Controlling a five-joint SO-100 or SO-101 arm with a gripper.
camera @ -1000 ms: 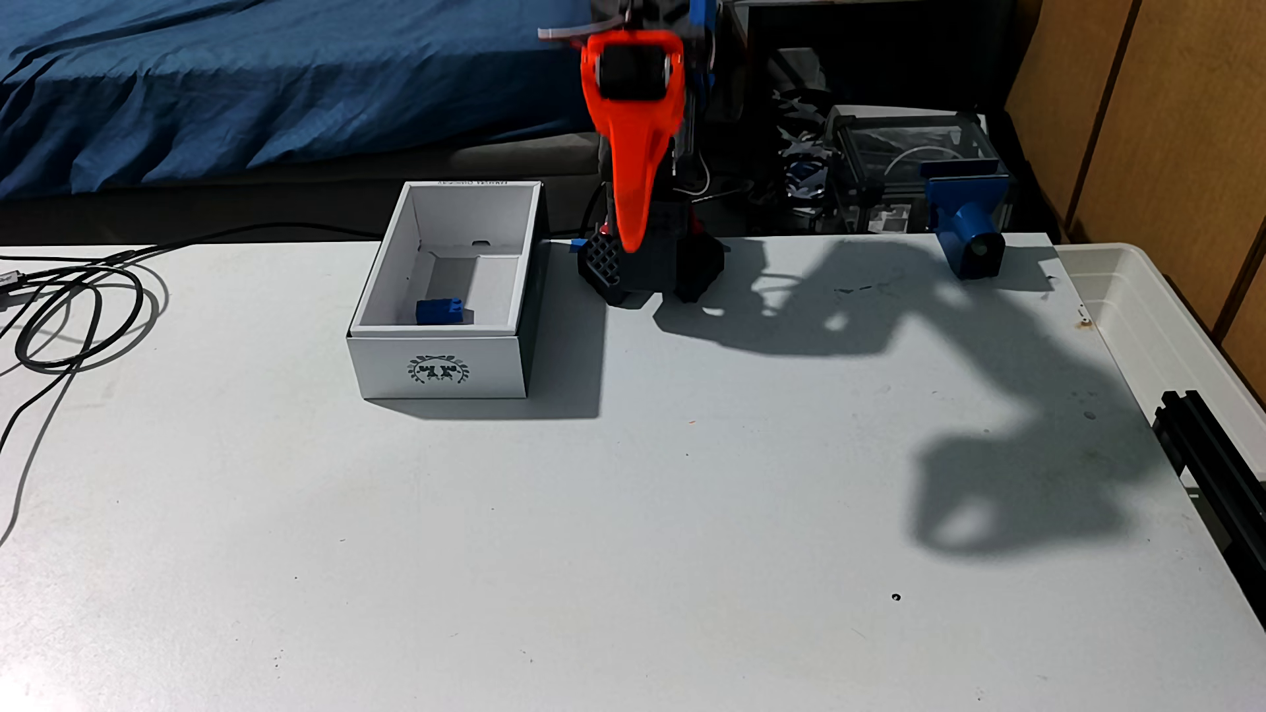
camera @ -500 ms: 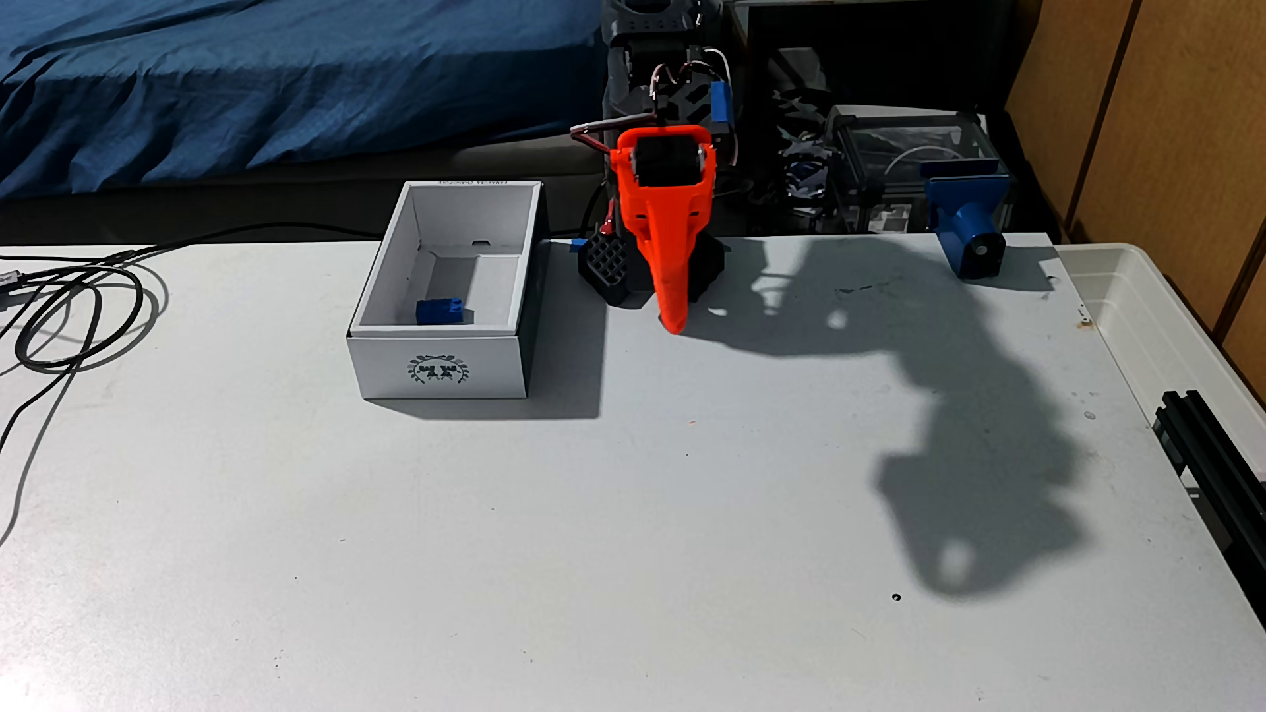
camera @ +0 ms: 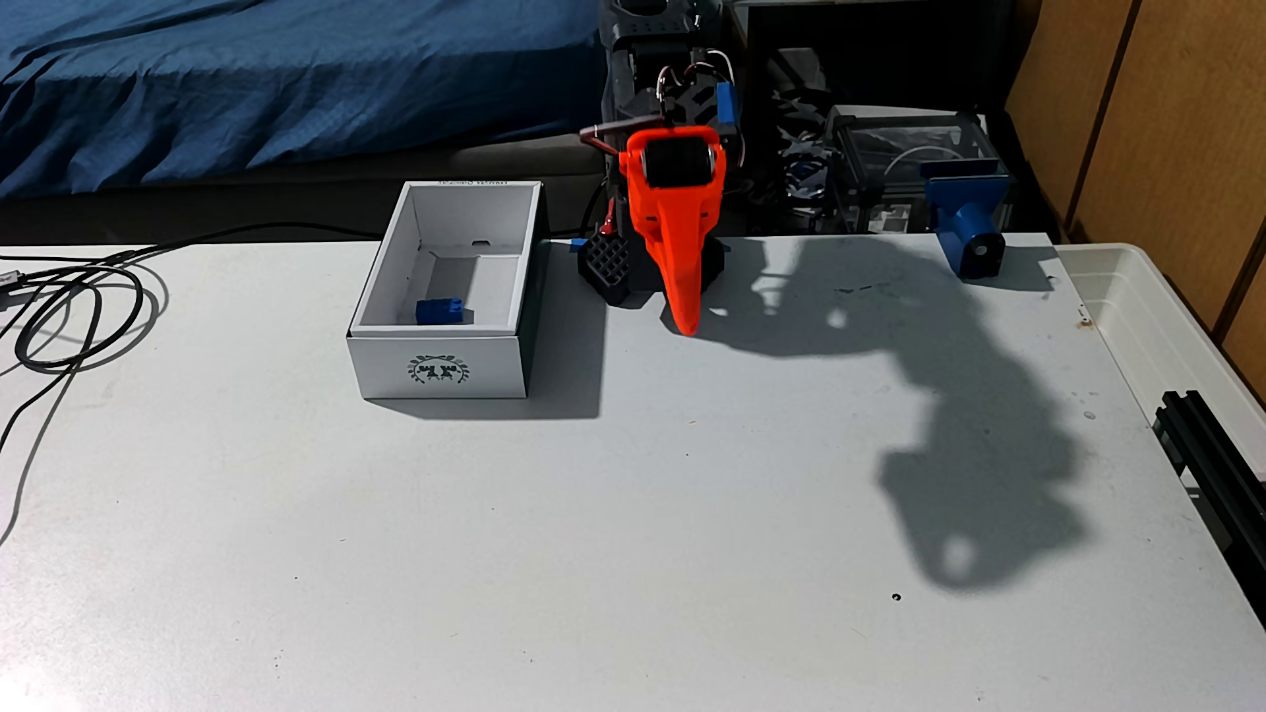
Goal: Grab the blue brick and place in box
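Brick is in the box; your arm is folded near its base.

Your blue brick (camera: 440, 311) lies on the floor of the white box (camera: 438, 370), close to the near wall with the emblem, so the drop looks done. Your orange gripper (camera: 687, 328) points mostly level out over the table (camera: 616, 513) to the right of the box, well apart from it, with its fingers together and nothing between them, likely a parked rest pose.
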